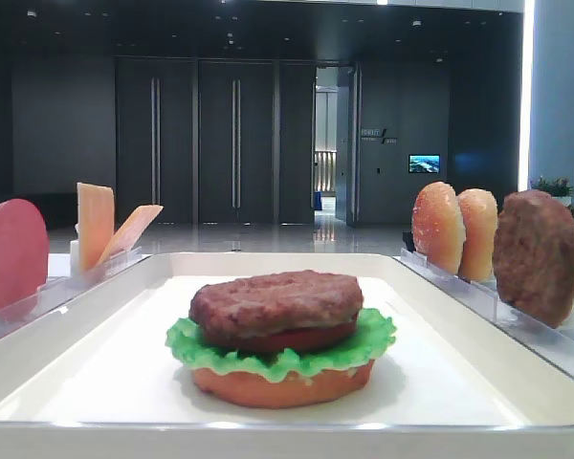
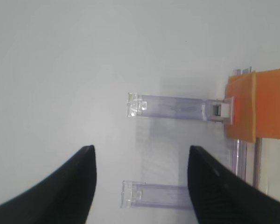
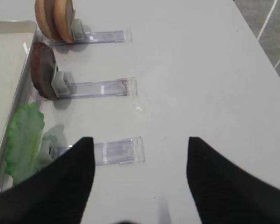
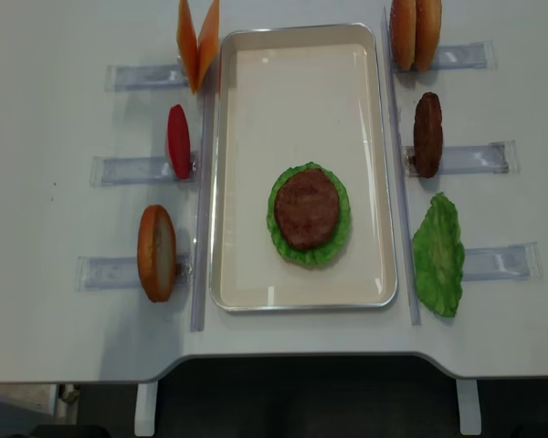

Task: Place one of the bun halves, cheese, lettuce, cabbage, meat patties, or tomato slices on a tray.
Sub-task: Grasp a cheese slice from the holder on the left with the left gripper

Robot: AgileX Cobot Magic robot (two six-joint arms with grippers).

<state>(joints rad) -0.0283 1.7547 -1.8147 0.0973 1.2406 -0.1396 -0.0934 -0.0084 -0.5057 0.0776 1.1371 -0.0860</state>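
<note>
On the white tray (image 4: 256, 109) stands a stack: bun half (image 1: 277, 384), lettuce (image 4: 341, 239), a red slice, and a meat patty (image 4: 306, 208) on top. Left of the tray, cheese slices (image 4: 197, 41), a tomato slice (image 4: 178, 141) and a bun half (image 4: 155, 253) stand in racks. On the right are two bun halves (image 4: 415, 34), a patty (image 4: 427, 134) and a lettuce leaf (image 4: 438, 254). My left gripper (image 2: 141, 148) is open over bare table, left of the cheese (image 2: 266, 105). My right gripper (image 3: 139, 140) is open, right of the lettuce (image 3: 23, 140). Neither shows in the exterior views.
Narrow clear plastic racks (image 4: 142, 169) lie on both sides of the tray on the white table (image 4: 55, 319). Two racks (image 2: 170, 107) lie under the left gripper, and three racks (image 3: 100, 88) lie ahead of the right one. The table's right edge (image 3: 261, 42) meets a tiled floor.
</note>
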